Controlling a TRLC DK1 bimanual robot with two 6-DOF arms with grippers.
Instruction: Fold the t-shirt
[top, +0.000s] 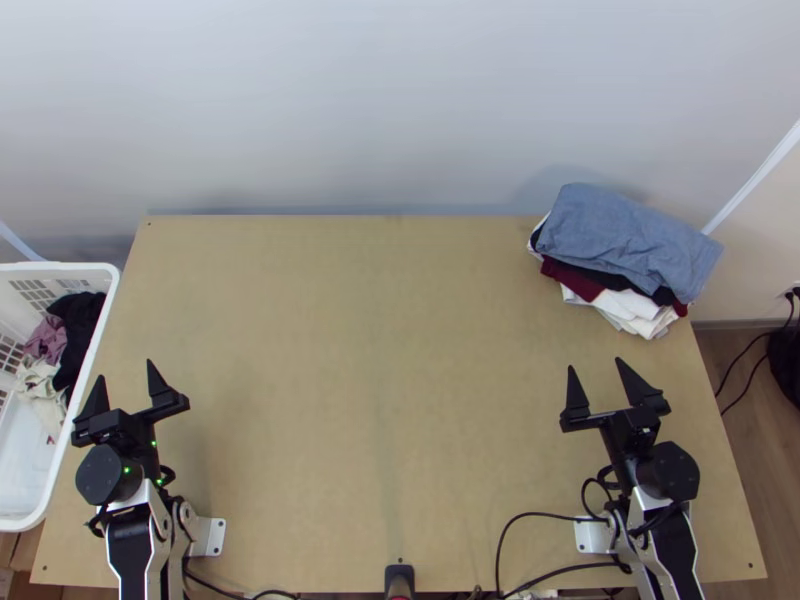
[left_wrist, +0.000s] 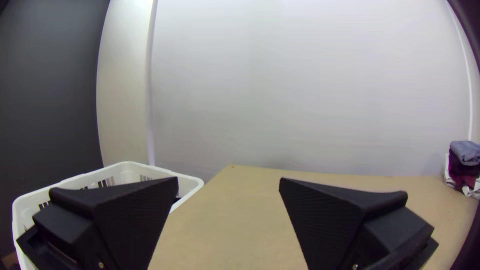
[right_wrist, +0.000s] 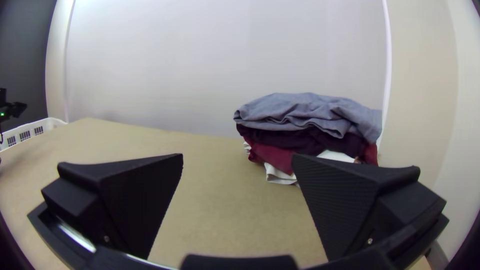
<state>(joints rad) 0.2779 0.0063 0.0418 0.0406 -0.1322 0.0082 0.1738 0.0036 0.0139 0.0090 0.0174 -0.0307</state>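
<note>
Over the table's left side, my left gripper (top: 125, 376) stands open in the top view, with nothing between its fingers. The left wrist view has the same gripper (left_wrist: 228, 179), its two black fingers wide apart. On the right side of the table, my right gripper (top: 595, 364) is also open and holds nothing; in the right wrist view this gripper (right_wrist: 237, 155) has its fingers well apart. Several folded garments are piled at the table's far right corner, a blue-grey cloth (top: 625, 235) on top. In the right wrist view that cloth (right_wrist: 307, 114) lies folded over dark, red and white ones.
A white basket (top: 100, 300) with dark, pinkish and cream cloths (top: 42, 385) in it stands at the table's left edge, beside my left gripper. Bare wooden table (top: 380, 380) lies between the arms. Black cables (top: 525, 516) run along the near edge by the right arm's base.
</note>
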